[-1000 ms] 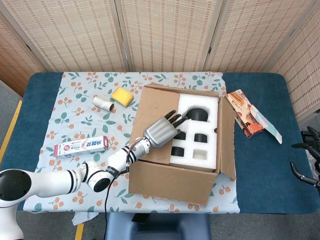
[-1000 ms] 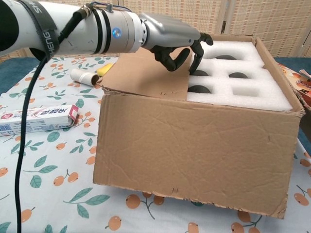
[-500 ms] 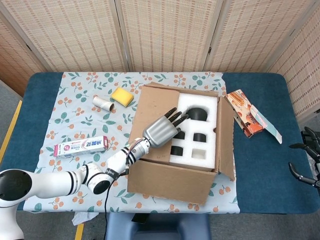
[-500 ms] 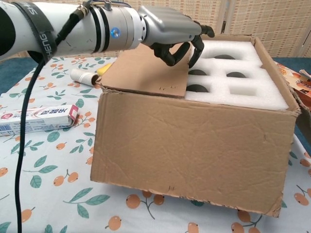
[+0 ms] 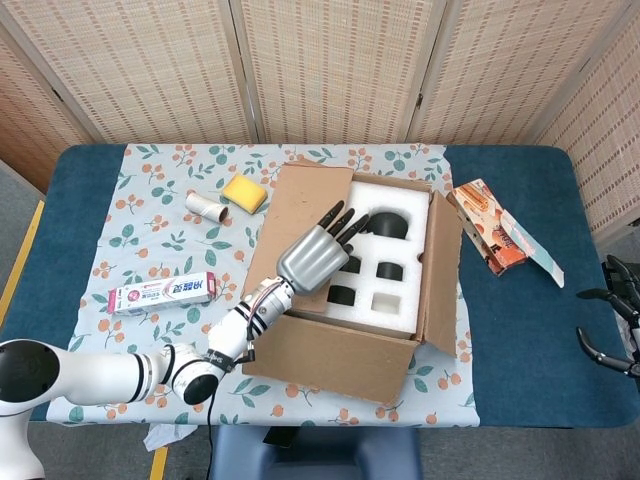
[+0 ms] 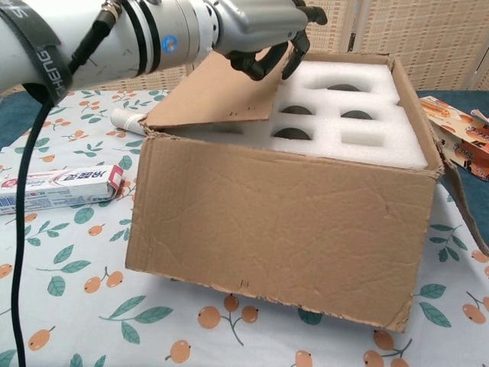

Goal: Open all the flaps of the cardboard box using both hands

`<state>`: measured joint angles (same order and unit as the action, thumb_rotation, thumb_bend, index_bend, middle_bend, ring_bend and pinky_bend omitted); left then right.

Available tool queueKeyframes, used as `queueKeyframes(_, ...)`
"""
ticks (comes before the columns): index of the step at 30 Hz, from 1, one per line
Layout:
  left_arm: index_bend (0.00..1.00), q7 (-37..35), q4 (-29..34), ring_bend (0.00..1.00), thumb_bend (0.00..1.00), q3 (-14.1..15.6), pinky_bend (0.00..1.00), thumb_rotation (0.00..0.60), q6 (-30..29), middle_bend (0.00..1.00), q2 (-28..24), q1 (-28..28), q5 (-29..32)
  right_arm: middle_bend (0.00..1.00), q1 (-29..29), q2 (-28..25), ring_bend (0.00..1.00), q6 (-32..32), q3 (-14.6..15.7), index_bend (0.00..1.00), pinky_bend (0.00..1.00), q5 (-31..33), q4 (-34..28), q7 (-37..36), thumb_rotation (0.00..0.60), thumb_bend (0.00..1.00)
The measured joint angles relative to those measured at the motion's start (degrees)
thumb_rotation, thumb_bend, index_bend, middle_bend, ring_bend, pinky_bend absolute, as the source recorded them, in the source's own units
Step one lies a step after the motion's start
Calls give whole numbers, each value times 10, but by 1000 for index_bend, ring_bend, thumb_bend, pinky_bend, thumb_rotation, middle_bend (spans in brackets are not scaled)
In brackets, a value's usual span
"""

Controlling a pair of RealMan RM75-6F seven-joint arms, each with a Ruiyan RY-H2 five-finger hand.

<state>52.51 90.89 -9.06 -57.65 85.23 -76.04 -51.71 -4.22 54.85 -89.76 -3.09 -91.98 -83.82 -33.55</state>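
The cardboard box [image 5: 335,350] [image 6: 283,206] stands mid-table with a white foam insert [image 5: 385,265] [image 6: 359,115] showing its dark holes. My left hand [image 5: 312,252] [image 6: 252,27] reaches over the box's left flap [image 5: 300,215] [image 6: 210,95]. Its dark fingers curl round the flap's free edge and hold it lifted at a slant above the foam. The right flap [image 5: 440,265] hangs down and outward. My right hand [image 5: 612,330] shows only at the head view's right edge, far from the box, fingers apart and holding nothing.
A floral cloth [image 5: 150,240] covers the blue table [image 5: 530,340]. Left of the box lie a toothpaste carton [image 5: 163,293] [image 6: 57,187], a cardboard tube [image 5: 207,206] [image 6: 126,118] and a yellow sponge [image 5: 243,191]. An orange snack pack [image 5: 490,225] [image 6: 458,138] lies to the right.
The left hand has risen and drawn back leftward, lifting the left flap off the foam. The whole box has slid a little to the left. The right hand has barely moved.
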Motion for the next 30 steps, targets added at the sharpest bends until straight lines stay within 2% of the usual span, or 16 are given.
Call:
queueKeyframes(13,463,109,50,0,1000,-10,0,600,-96,0,-12,11,16,0,2,-1,0,-10,6,309,0,-11,-2,2,349,468)
queueKeyframes(21,460,195,44,0,1000,-5,0,600,-164,0,-24,23,-8,0,1,0,0,-9,7,310,0,-12,-2,6,350,467)
queueKeyframes(30,462,221,30,0,1000,-8,0,600,-203,0,-46,63,1,0,1,1,0,-10,10,310,0,-16,-5,12,349,467)
